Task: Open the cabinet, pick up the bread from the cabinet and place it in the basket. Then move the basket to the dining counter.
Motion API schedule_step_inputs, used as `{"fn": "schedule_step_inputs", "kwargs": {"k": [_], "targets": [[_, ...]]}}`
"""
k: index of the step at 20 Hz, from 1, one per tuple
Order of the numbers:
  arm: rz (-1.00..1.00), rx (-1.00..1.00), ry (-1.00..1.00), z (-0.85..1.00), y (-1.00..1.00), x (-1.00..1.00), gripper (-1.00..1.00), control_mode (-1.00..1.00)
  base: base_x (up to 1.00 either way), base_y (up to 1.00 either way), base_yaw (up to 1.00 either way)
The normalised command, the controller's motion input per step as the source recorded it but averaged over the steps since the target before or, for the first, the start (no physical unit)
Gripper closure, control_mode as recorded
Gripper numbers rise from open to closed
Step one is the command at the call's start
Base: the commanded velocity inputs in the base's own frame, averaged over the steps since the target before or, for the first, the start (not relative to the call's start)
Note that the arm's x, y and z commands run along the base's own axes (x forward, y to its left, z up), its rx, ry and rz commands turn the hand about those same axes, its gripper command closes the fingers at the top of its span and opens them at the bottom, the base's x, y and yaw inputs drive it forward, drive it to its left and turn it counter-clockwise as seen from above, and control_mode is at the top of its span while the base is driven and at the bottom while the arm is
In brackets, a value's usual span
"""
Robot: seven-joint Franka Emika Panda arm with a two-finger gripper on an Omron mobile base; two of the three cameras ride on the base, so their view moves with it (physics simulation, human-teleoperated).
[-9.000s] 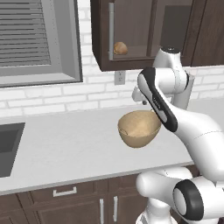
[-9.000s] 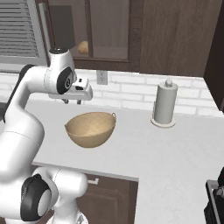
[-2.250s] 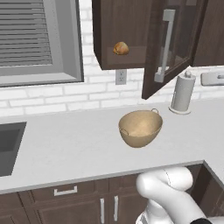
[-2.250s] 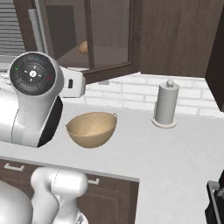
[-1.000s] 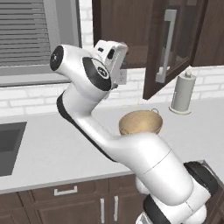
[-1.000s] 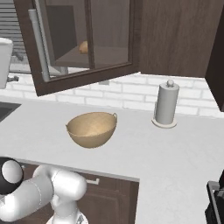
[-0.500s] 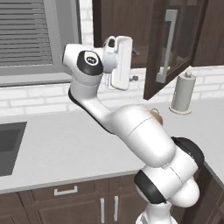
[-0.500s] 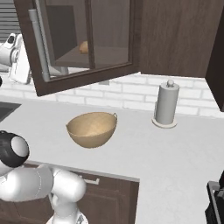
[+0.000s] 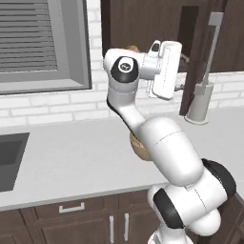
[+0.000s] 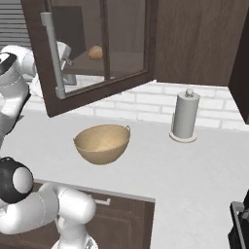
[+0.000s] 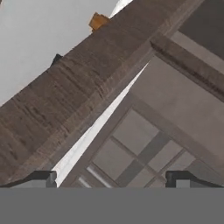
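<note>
We see dark brown glass-paned cabinet (image 10: 97, 53) door ajar; small golden-brown bread roll (image 10: 95, 52) on shelf inside; round tan basket (image 10: 102, 143) on the counter below. Gripper (image 11: 111, 178) jaws wide, apparently empty.

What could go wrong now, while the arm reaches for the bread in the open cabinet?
1. The open pincer is close to the swung-out cabinet door; the hand may strike its edge.
2. The bread is small and round and might roll away from the fingers.
3. The basket stands below the arm, whose elbow may bump it.
</note>
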Motion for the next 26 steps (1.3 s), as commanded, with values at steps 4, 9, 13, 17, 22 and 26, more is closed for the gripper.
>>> {"fn": "schedule_step_inputs", "kwargs": {"k": [4,9,13,17,22,26], "targets": [[-0.09,-0.03,0.02,0.00,-1.00,-0.95,-1.00,-1.00,0.00,0.00,0.00],[0.02,-0.01,0.00,-0.02,-1.00,-0.31,-1.00,-1.00,0.00,0.00,0.00],[0.13,0.09,0.06,-0.24,-1.00,0.37,-1.00,-1.00,0.00,0.00,0.00],[0.04,0.18,0.04,-0.25,-0.79,0.31,-1.00,-1.00,0.00,0.00,0.00],[0.00,0.05,0.00,-0.09,-0.12,0.11,-1.00,-1.00,0.00,0.00,0.00],[0.00,0.00,0.00,0.00,-0.02,0.00,-1.00,-1.00,0.00,0.00,0.00]]}}
